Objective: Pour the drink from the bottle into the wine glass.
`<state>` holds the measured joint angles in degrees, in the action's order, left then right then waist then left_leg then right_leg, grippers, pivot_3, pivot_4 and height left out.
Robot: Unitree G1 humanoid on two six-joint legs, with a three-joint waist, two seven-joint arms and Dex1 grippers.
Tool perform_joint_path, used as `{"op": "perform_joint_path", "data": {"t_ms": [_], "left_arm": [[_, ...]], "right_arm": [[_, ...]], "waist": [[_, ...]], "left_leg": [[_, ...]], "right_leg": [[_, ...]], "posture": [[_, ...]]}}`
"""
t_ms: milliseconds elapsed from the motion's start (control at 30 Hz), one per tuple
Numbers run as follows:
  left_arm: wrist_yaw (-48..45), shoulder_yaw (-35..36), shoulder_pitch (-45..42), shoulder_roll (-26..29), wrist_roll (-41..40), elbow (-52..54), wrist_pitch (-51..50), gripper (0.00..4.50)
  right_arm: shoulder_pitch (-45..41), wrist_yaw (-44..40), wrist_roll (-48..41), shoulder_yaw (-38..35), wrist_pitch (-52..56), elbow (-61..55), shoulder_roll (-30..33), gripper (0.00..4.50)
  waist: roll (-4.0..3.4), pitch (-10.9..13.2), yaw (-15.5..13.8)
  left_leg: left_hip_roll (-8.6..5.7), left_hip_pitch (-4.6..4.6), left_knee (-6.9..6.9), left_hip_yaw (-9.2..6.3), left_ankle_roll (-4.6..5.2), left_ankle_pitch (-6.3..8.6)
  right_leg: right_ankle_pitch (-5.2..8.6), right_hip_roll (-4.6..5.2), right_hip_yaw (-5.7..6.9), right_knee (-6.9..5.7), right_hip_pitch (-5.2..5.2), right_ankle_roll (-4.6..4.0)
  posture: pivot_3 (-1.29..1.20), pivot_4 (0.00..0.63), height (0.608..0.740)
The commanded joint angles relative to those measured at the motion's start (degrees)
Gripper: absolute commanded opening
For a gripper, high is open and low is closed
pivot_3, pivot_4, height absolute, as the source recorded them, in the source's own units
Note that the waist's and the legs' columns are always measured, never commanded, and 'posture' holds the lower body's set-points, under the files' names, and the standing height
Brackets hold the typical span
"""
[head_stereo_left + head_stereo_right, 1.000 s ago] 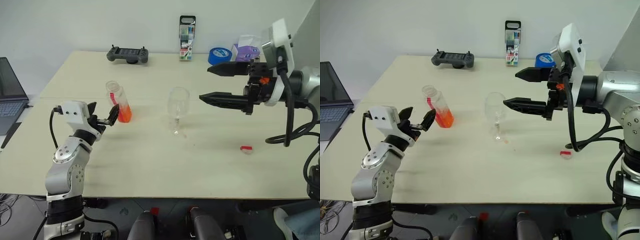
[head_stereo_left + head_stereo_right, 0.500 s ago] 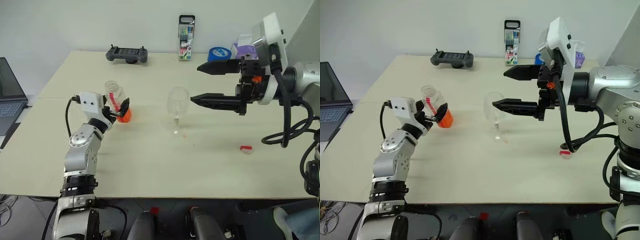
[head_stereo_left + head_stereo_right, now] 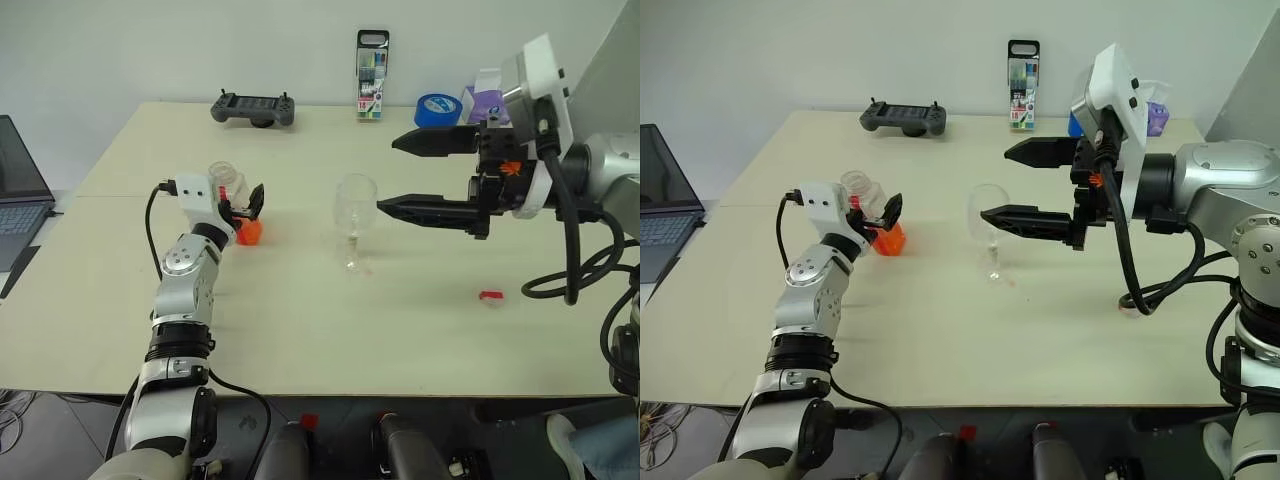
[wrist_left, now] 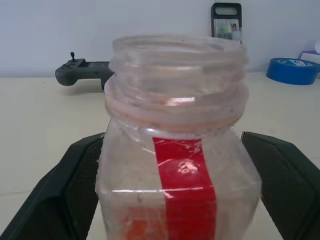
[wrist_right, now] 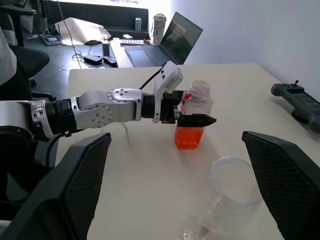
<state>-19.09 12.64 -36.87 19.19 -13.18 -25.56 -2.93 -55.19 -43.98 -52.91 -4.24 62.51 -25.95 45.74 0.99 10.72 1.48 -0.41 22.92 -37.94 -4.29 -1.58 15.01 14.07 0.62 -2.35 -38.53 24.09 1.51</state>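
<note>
The bottle (image 3: 230,188) stands upright and uncapped on the table's left half, a red strip down its side. The orange-red drink (image 3: 249,232) fills only its bottom. My left gripper (image 3: 240,205) reaches level around the bottle's middle, open. One black finger (image 4: 75,190) sits on each side, close against the plastic. The empty wine glass (image 3: 356,203) stands upright mid-table, to the right of the bottle. My right gripper (image 3: 386,176) hovers above the table, just right of the glass bowl. It points left and stands wide open with nothing in it. Its wrist view shows the bottle (image 5: 192,112) and the glass (image 5: 232,187).
A small red cap (image 3: 491,297) lies on the table to the right of the glass. Along the far edge are a game controller (image 3: 253,107), a marker pack (image 3: 373,75), a blue tape roll (image 3: 438,108) and a purple pack (image 3: 487,101). A laptop (image 3: 20,190) sits at the left.
My left arm has stretched forward, bringing its open fingers from short of the bottle to either side of it. The right gripper has edged slightly left toward the glass.
</note>
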Motion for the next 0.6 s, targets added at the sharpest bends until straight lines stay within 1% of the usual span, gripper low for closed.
{"op": "perform_joint_path", "data": {"t_ms": [33,167,233,367,467,500,533,600], "left_arm": [[0.44,0.09,-1.36,0.48,0.44,1.58,1.64,3.54],[2.6,0.67,-2.08,0.77,1.31,1.55,2.53,2.23],[3.64,0.71,-3.33,0.85,1.65,1.45,2.83,1.8],[3.62,1.3,-8.15,-1.02,-0.91,0.76,3.18,1.76],[3.63,0.27,-12.94,-2.19,-0.43,-1.28,3.28,1.74],[3.72,-0.23,-15.1,-2.53,0.08,-2.63,3.26,1.74],[3.41,-1.24,-16.81,-2.55,1.29,-4.03,3.86,1.74],[-0.36,-8.27,-18.37,-0.9,8.71,-6.29,10.35,1.74]], "right_arm": [[0.07,0.87,-1.09,-1.43,-0.12,-2.07,0.45,4.5],[1.36,1.49,-1.03,-1.96,-0.19,-2.64,0.75,4.5],[2.16,2.5,-1.41,-2.38,0.19,-3.48,0.65,4.5],[4.9,6.87,-3.21,-4.81,0.7,-5.59,-0.77,4.5],[12.58,11.78,-1.01,-8.03,-2.5,-9.14,-2.65,4.5],[16.95,14.62,0.4,-9.41,-3.36,-10.87,-3.73,4.5],[21.08,16.95,2.44,-10.03,-4.53,-12.71,-4.52,4.5],[28.49,20.87,5.27,-10.67,-7.07,-16.12,-7.17,4.5]], "waist": [[0.0,0.0,0.0],[0.0,0.0,0.0],[0.01,0.01,0.0],[0.07,0.03,-0.13],[0.2,0.01,-0.64],[0.22,0.01,-0.89],[0.24,-0.01,-1.13],[0.25,-0.01,-1.36]], "left_leg": [[0.0,0.0,0.0,-0.01,0.0,0.0],[-0.01,0.01,-0.01,-0.02,0.0,0.0],[-0.01,0.01,-0.01,-0.03,0.0,0.0],[-0.02,0.06,-0.04,-0.05,0.0,0.0],[-0.04,0.08,-0.05,0.0,-0.01,-0.01],[-0.05,0.08,-0.05,0.02,-0.01,-0.01],[-0.07,0.1,-0.05,0.05,-0.01,-0.01],[-0.11,0.11,-0.05,0.11,-0.01,-0.01]], "right_leg": [[0.0,0.0,0.01,-0.01,0.0,0.0],[0.0,0.0,0.01,0.0,-0.01,0.0],[0.0,0.0,0.02,0.0,0.0,0.0],[0.0,0.01,0.06,-0.02,0.01,0.0],[0.0,0.0,0.14,0.02,-0.04,0.01],[0.0,0.0,0.13,0.03,-0.04,0.01],[0.0,-0.01,0.08,0.02,-0.02,0.02],[0.0,-0.03,0.07,0.02,-0.02,0.03]], "posture": [[0.0,0.15,0.74],[0.0,0.15,0.74],[0.0,0.15,0.74],[0.0,0.15,0.74],[0.0,0.15,0.74],[0.0,0.15,0.74],[0.0,0.15,0.74],[0.0,0.15,0.74]]}}
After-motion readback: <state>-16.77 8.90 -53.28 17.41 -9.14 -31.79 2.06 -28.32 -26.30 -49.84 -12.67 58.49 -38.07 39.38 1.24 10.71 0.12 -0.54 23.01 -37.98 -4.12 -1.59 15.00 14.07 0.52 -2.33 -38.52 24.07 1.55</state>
